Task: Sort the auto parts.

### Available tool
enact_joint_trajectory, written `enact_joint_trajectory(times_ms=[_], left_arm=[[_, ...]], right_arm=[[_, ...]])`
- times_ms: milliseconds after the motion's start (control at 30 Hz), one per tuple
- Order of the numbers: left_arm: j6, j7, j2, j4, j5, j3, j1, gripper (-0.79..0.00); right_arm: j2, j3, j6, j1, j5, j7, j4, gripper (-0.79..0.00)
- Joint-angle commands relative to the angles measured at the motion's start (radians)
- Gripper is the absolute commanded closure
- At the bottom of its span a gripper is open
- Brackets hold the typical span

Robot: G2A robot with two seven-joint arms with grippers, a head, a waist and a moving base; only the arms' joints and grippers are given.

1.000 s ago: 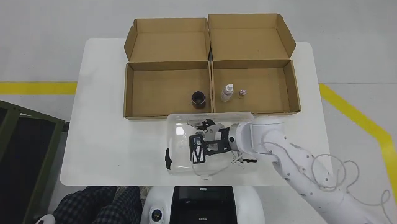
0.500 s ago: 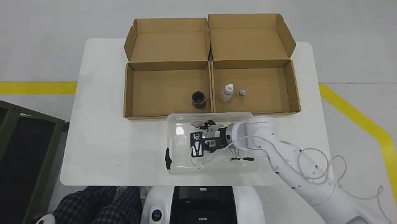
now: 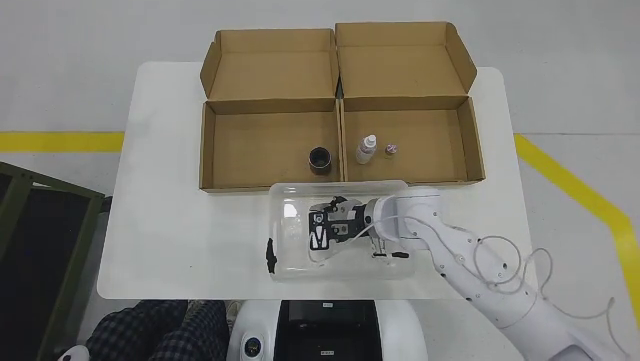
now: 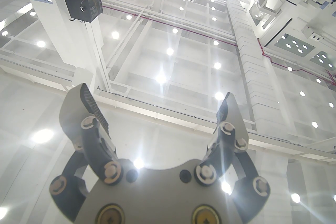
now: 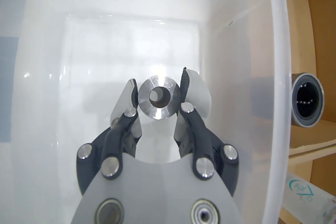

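A silver metal ring (image 5: 147, 104) with a round bore is pinched by its rim between the two fingers of the right claw (image 5: 158, 89), which are closed in on either side of it, the ribbed pads touching the metal. The ring is held inside a clear plastic bin (image 5: 273, 51), above the bin's pale floor; whether it touches the floor cannot be told. In the top view the right claw (image 3: 322, 233) sits in the left half of the bin (image 3: 340, 185), its arm coming in over the bin's right end. The bin stands at the near edge of the white table (image 3: 170, 211), about midway along it. A small black scrap (image 3: 270, 254) sits at the bin's near left corner. Just behind the bin, two open cardboard boxes stand side by side with their lids folded back toward the table's far edge. The left box (image 3: 250, 151) holds a dark cylindrical bearing (image 3: 320, 159) near its front right corner, and the right wrist view shows the same bearing (image 5: 307, 100) lying just beyond the bin's wall. The right box (image 3: 440, 146) holds a small clear bottle (image 3: 366, 148) and a tiny part (image 3: 391, 147) beside it, both toward its left end. The left claw (image 4: 157, 101) points up at the ceiling, its fingers spread wide with nothing between them.
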Motion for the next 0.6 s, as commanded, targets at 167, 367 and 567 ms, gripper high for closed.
enact_joint_trajectory(times_ms=[167, 367, 567], left_arm=[[0.000, 0.000, 0.000, 0.000, 0.000, 0.000, 0.000, -0.785], [0.000, 0.000, 0.000, 0.000, 0.000, 0.000, 0.000, -0.785], [0.000, 0.000, 0.000, 0.000, 0.000, 0.000, 0.000, -0.785]], right_arm=[[0.001, 0.005, -0.014, -0.005, -0.002, -0.012, -0.017, 0.000], [0.010, 0.032, -0.036, -0.022, 0.008, -0.031, -0.070, 0.000], [0.022, 0.075, -0.058, -0.047, 0.033, -0.051, -0.141, 0.000]])
